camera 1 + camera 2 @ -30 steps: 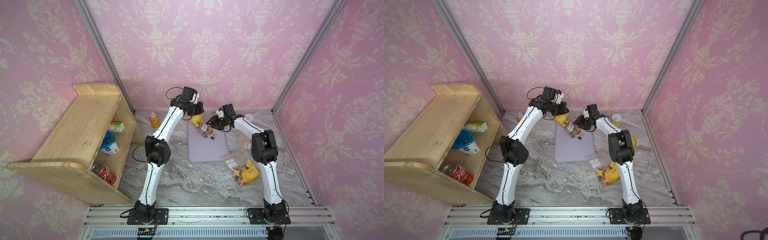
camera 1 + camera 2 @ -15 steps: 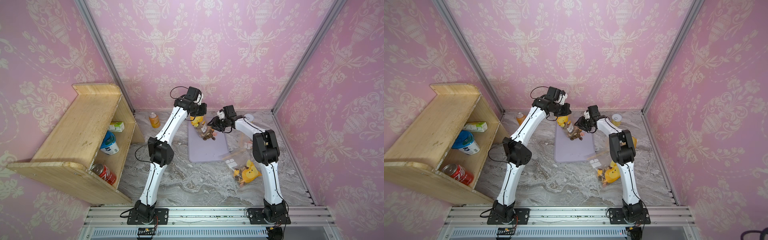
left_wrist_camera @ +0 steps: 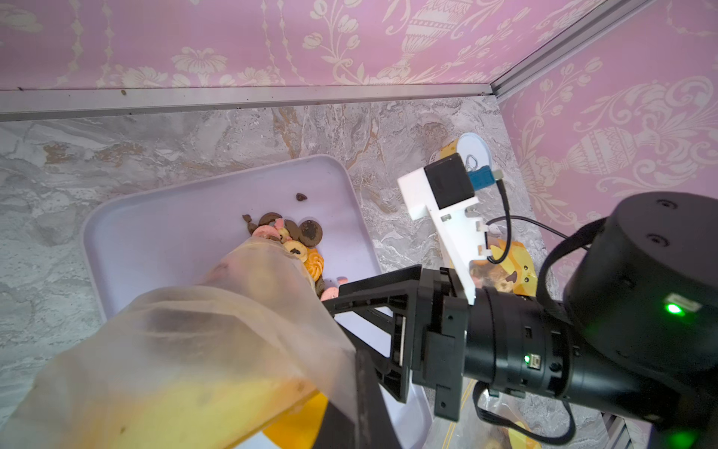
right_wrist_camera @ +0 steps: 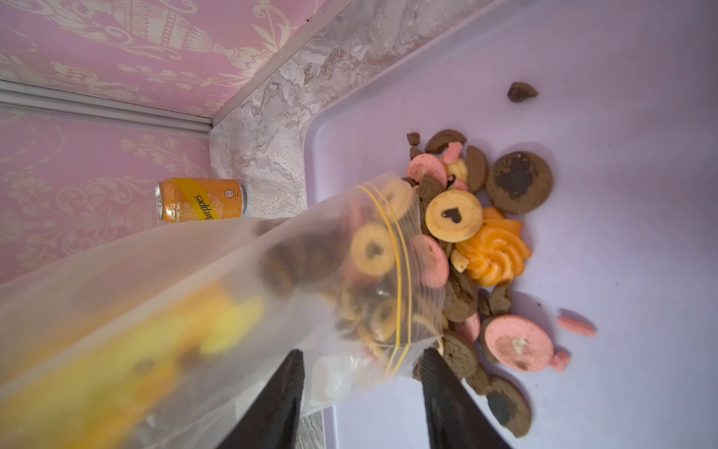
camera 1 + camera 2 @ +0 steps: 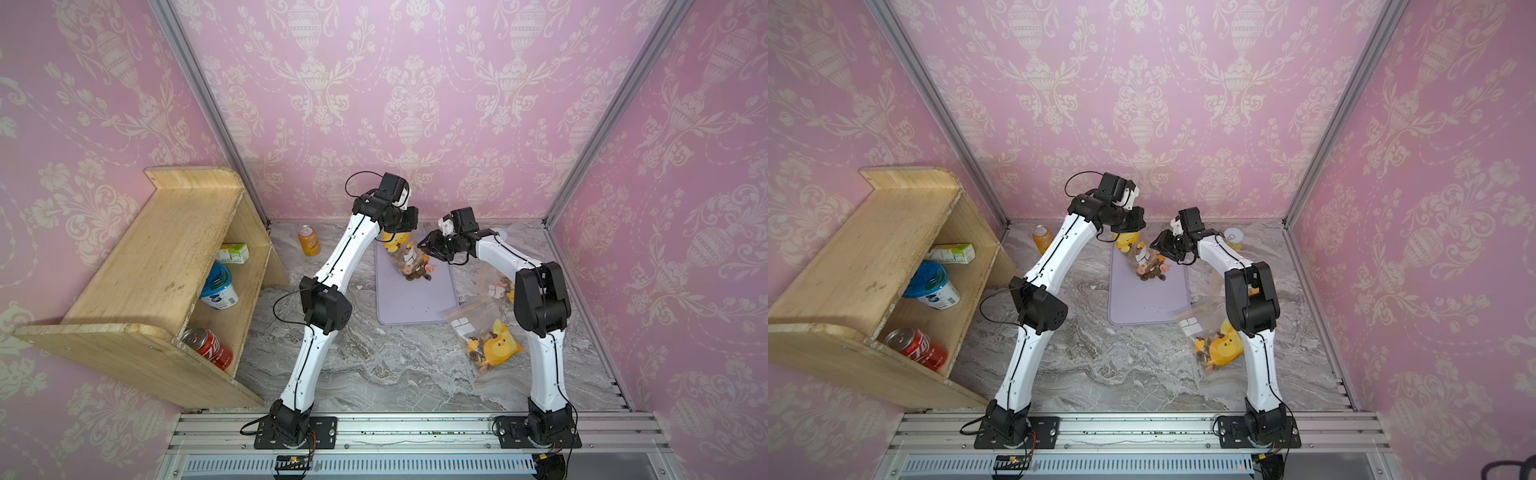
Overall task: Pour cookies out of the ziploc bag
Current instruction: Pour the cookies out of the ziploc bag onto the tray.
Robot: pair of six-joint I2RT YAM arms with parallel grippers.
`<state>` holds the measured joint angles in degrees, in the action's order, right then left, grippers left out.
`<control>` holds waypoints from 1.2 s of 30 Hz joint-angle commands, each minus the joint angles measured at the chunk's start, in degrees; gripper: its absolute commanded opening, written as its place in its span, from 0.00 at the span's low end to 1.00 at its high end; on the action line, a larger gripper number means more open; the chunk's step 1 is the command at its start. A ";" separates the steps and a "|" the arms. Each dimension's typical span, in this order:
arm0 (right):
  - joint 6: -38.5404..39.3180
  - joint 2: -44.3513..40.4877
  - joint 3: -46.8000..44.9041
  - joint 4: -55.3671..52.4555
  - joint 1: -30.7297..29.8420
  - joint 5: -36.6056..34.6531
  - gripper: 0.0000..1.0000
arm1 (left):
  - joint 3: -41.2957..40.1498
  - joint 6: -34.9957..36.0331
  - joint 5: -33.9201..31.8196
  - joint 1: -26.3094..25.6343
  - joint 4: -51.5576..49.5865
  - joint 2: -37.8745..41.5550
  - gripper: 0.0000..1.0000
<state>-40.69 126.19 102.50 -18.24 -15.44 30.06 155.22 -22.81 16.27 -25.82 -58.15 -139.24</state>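
The clear ziploc bag (image 5: 402,257) (image 5: 1139,257) hangs mouth-down over the lavender tray (image 5: 415,303) (image 5: 1142,303). My left gripper (image 5: 400,226) (image 3: 349,373) is shut on the bag's upper end (image 3: 217,330). The cookies (image 5: 419,272) (image 5: 1153,272) (image 3: 297,237) (image 4: 485,233), brown, pink, tan and orange, lie heaped on the tray (image 4: 621,175) below the bag's mouth. More cookies sit inside the bag (image 4: 272,280). My right gripper (image 5: 430,248) (image 5: 1160,248) (image 4: 361,355) stands open at the mouth, a corner of the yellow zip strip between its spread fingers.
An orange soda can (image 5: 308,240) (image 4: 202,199) stands at the back left. The wooden shelf (image 5: 166,270) on the left holds a red can, a tub and a carton. Two more filled bags (image 5: 486,338) lie right of the tray. A tin (image 5: 1233,237) stands back right.
My left arm has shifted right and toward the tray with the bag, which now hangs steeper. The cookie heap on the tray has grown. The right gripper stays at the bag's mouth.
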 commanded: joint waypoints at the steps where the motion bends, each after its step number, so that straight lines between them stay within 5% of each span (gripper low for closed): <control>1: 0.49 -2.68 -1.47 0.31 0.33 -0.72 0.51 | 1.80 2.06 -2.78 -1.50 -1.67 1.38 0.00; 23: 3.20 -11.47 -11.21 0.36 1.11 -3.38 0.56 | 2.55 -1.16 -1.10 -4.38 0.55 -3.13 0.00; 36: 5.06 -23.67 -24.47 0.56 2.69 -6.09 0.75 | 2.65 -5.20 1.30 -6.24 4.91 -6.14 0.00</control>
<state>-37.04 105.54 80.12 -17.39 -13.19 25.10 156.66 -26.30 15.99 -31.33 -54.65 -144.53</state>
